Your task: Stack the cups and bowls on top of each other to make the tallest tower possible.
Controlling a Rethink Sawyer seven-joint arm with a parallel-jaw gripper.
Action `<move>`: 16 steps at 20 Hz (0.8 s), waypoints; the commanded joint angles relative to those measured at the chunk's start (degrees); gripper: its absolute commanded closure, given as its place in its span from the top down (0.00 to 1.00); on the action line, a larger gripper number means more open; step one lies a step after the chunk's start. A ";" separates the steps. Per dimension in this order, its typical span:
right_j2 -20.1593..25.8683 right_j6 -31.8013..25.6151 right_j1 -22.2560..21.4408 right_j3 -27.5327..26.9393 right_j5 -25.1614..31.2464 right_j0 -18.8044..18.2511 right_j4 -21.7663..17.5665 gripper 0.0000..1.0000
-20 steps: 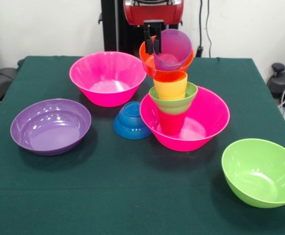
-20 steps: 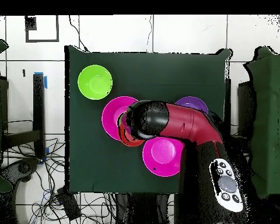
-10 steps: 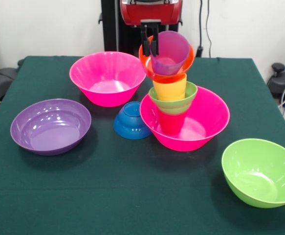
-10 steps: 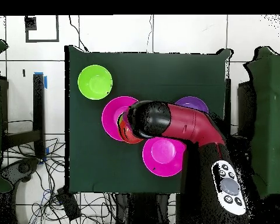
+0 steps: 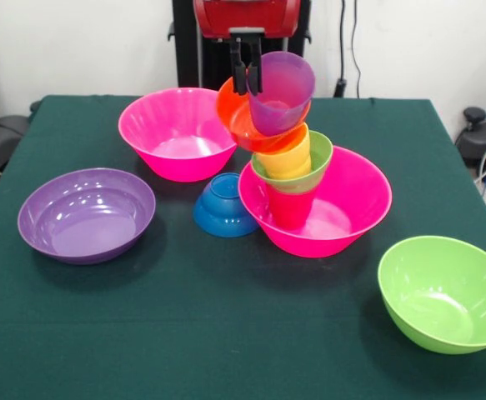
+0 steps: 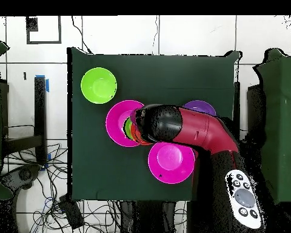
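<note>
A tower stands in a hot pink bowl [image 5: 351,212]: a red cup [image 5: 292,208], a small green bowl [image 5: 311,172], a yellow-orange cup [image 5: 291,157] and a shallow orange bowl [image 5: 241,119]. The yellow-orange cup leans and the orange bowl is tilted to the left. My gripper [image 5: 246,78] is shut on the rim of the translucent purple cup [image 5: 281,92], which sits in the orange bowl. In the overhead view the arm [image 6: 190,128] hides most of the tower over its pink bowl [image 6: 115,124].
A second hot pink bowl [image 5: 180,133] stands back left, a wide purple bowl [image 5: 87,214] left, a small blue bowl [image 5: 223,205] upside down beside the tower, and a lime green bowl [image 5: 443,292] front right. A green cloth covers the table [image 5: 226,333].
My gripper and the purple cup have moved left in the front view. The orange bowl has tipped and slid left with them, and the yellow-orange cup now leans.
</note>
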 commanded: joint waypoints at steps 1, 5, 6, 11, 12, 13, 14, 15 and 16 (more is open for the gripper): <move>3.44 5.60 1.26 3.02 -3.85 0.30 1.64 0.00; 3.34 5.94 1.09 3.48 -4.06 0.45 1.84 0.00; 3.29 6.17 1.16 3.40 -3.90 0.50 2.00 0.00; 3.16 6.45 1.49 3.37 -3.86 0.52 2.26 0.00; 3.22 6.38 1.46 3.35 -3.98 0.50 2.24 0.00; 3.24 6.29 1.45 3.43 -3.90 0.49 2.41 1.00; 3.24 6.37 1.44 3.46 -3.99 0.47 2.47 1.00; 3.25 6.45 1.43 3.50 -4.08 0.45 2.54 1.00; 3.10 6.82 1.43 3.57 -4.09 0.54 2.76 1.00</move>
